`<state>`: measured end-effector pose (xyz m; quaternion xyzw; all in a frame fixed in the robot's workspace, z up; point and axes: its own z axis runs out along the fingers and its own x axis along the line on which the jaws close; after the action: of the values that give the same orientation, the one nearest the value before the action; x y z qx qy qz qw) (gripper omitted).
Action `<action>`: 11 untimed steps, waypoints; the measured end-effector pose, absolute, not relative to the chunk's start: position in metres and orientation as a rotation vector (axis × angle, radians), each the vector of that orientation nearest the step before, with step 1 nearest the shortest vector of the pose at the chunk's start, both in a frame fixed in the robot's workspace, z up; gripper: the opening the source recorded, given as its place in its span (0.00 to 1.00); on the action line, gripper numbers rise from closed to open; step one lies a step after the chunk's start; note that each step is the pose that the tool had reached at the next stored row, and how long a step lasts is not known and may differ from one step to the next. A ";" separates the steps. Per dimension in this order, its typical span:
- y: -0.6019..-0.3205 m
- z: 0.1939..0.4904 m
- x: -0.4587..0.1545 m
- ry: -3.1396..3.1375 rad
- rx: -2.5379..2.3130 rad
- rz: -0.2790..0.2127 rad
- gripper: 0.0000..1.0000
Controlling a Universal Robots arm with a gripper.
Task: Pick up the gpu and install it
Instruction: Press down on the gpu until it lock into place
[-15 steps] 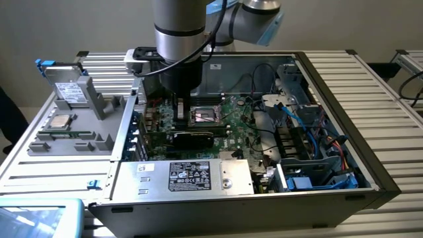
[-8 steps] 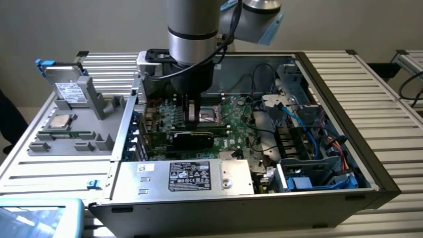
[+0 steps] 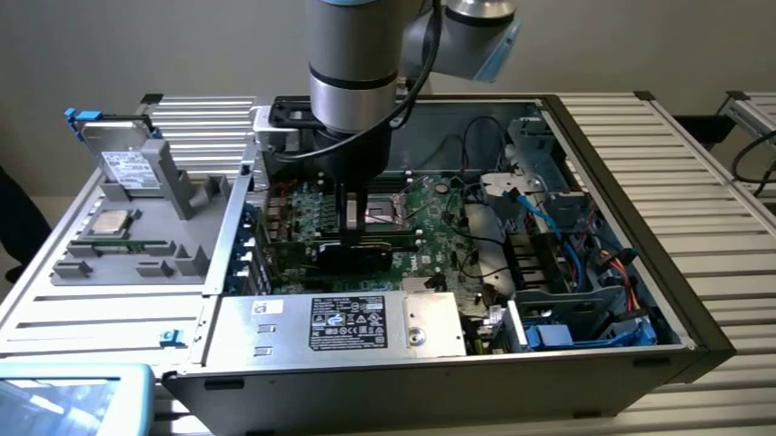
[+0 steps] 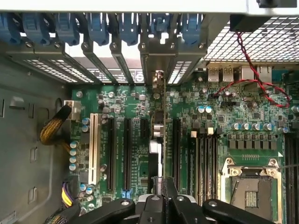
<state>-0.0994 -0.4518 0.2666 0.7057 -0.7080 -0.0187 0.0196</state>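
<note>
Reaching down into the open computer case point(image 3: 679, 309), the arm holds its hand point(image 3: 352, 238) low over the motherboard point(image 3: 437, 238). In the wrist view the hand point(image 4: 163, 186) is closed on the top edge of the gpu point(image 4: 160, 135), which stands upright and edge-on, running between the black expansion slots point(image 4: 127, 151) toward the rear bracket openings point(image 4: 154, 60). The card's silver end bracket point(image 4: 158, 77) sits at the back wall, in line with one of the blue retention clips point(image 4: 160, 23). Whether the card's lower edge is fully down in its slot cannot be told (the board hides its own connector). To one side of the gpu is the white slot point(image 4: 93, 149), to the other the empty CPU socket point(image 4: 250, 186). In the exterior view, a grey fixture point(image 3: 145, 227) with a silver drive point(image 3: 127, 163) stands on the counter point(image 3: 703, 163) to the exterior view's left of the case; the power supply point(image 3: 352, 322) fills the near corner.
</note>
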 end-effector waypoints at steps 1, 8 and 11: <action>-0.452 0.265 -0.100 -2.196 2.189 -0.057 0.12; -0.451 0.277 -0.100 -2.194 2.186 -0.064 0.12; -0.451 0.288 -0.102 -2.192 2.185 -0.067 0.12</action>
<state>-0.1016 -0.4510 0.2884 0.7056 -0.7079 -0.0217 0.0230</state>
